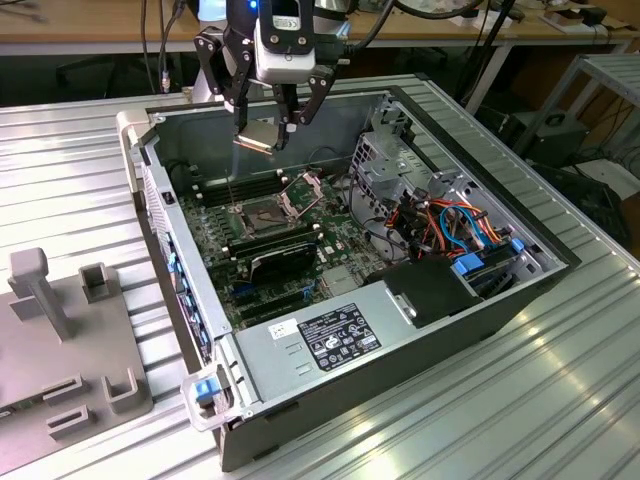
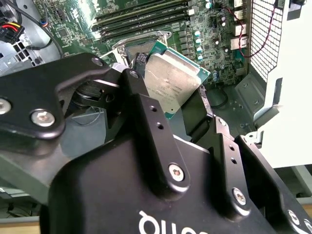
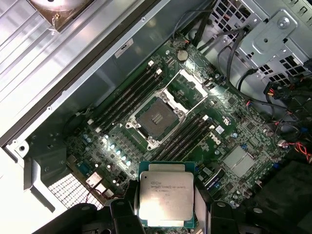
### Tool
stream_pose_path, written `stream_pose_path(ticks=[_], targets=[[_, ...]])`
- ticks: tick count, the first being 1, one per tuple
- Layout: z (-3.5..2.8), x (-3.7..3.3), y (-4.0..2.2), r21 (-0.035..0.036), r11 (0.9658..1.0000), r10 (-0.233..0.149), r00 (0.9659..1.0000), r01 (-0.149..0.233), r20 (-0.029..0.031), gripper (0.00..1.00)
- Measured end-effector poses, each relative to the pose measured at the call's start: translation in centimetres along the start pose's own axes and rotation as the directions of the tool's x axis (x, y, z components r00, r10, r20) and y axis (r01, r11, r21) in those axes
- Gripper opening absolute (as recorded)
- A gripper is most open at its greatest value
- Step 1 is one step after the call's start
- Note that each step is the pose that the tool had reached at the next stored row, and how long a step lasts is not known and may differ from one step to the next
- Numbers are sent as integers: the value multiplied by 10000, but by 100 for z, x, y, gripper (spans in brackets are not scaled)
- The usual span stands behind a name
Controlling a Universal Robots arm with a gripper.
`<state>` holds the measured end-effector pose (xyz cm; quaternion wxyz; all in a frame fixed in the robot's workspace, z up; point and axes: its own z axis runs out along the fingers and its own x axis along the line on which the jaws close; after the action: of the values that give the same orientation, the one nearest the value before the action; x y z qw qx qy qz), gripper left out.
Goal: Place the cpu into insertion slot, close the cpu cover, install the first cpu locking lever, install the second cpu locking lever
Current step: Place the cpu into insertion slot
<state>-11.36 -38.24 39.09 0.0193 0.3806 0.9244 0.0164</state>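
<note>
First wrist view, gripper pinching flat silvery cpu, square insertion slot

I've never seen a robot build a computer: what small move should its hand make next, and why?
Probably lower toward the insertion slot: the hand grips the cpu above the board, and the slot lies open with its cpu cover swung back.

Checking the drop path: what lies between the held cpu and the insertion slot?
In the first wrist view, a bank of long black memory slots lies between the held cpu and the insertion slot.
</note>
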Motion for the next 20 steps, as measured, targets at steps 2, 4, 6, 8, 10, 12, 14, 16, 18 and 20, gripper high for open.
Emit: stream_pose_path(ticks=[2,4,6,8,10,12,14,16,18,20], targets=[[0,0,0,0,10000,0,10000,0,0,55],[0,0,0,0,10000,0,10000,0,0,55],[0,0,0,0,10000,0,10000,0,0,55],[0,0,0,2,10000,78,10000,-78,4,55],[0,0,0,5,9998,217,9998,-217,10,55],[0,0,0,9,9993,385,9993,-385,17,55],[0,1,1,12,9986,530,9986,-530,24,55],[0,1,1,13,9980,633,9980,-633,29,55],[0,1,1,16,9972,745,9972,-745,34,55],[0,1,1,18,9964,844,9964,-844,39,55]])
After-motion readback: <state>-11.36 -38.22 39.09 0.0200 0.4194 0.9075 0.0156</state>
